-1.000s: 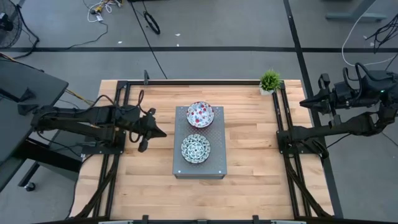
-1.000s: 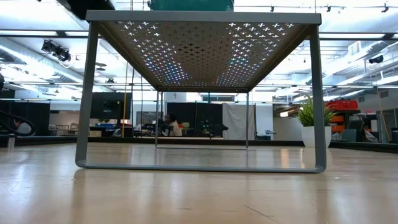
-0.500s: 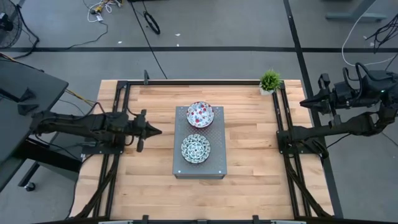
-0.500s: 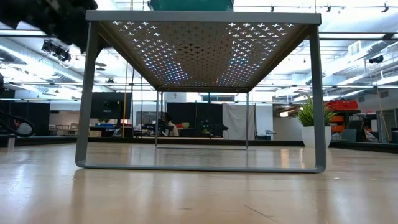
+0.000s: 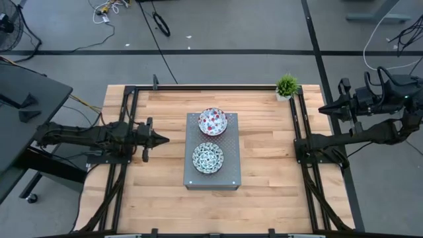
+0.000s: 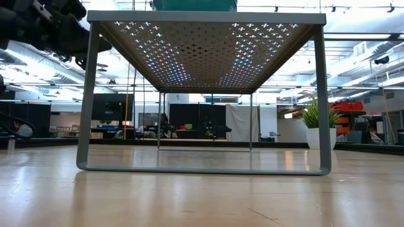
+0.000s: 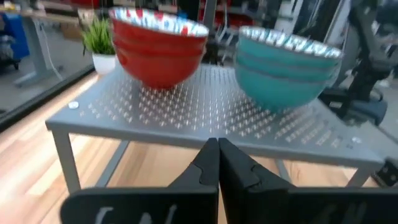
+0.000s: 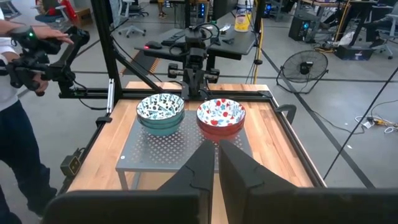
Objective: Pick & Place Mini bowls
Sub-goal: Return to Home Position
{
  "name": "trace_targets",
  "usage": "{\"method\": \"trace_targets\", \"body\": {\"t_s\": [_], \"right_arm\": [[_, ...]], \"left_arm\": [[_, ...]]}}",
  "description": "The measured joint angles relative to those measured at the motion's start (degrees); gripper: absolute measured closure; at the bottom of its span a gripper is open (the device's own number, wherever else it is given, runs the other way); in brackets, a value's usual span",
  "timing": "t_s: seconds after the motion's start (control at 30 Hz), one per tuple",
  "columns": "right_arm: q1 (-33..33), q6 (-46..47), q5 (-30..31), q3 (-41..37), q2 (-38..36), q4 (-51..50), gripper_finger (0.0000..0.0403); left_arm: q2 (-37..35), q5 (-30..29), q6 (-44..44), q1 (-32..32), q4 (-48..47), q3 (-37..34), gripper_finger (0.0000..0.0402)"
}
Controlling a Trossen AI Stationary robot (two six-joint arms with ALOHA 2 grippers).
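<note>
Two stacks of mini bowls stand by their bases on a grey perforated stand (image 5: 228, 173) at mid-table. The red-speckled stack (image 5: 213, 121) is on its far part, the blue-green stack (image 5: 207, 157) on its near part. From the left wrist view the red stack (image 7: 158, 50) and the teal stack (image 7: 283, 68) show their coloured outer walls. My left gripper (image 5: 165, 139) hovers shut, left of the stand and level with its top (image 7: 217, 152). My right gripper (image 5: 322, 109) waits shut beyond the table's right edge (image 8: 216, 155).
A small green potted plant (image 5: 287, 86) stands at the table's far right corner. Black rails (image 5: 129, 132) run along the left and right edges. A person (image 8: 18, 93) stands beside the table, seen in the right wrist view. Bare wood lies around the stand (image 6: 208, 16).
My left gripper has drawn back from the stand toward the table's left edge and has come down, so that more of the arm shows in the low view. The bowls and the right arm have stayed put.
</note>
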Motion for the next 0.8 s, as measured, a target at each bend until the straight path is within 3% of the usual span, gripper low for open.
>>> {"method": "trace_targets", "body": {"t_s": [0.23, 0.4, 0.8], "right_arm": [[0.0, 0.0, 0.0, 0.0, 0.0, 0.0, 0.0374], [0.0, 0.0, 0.0, 0.0, 0.0, 0.0, 0.0374], [0.0, 0.0, 0.0, 0.0, 0.0, 0.0, 0.0374]], "left_arm": [[-4.5, 2.6, 0.2, 0.0, 8.0, -4.6, 0.0401], [-7.2, 5.6, 1.9, 0.0, 8.7, -6.5, 0.0401], [-12.4, 3.7, 2.8, 0.0, 9.0, -8.3, 0.0401]]}}
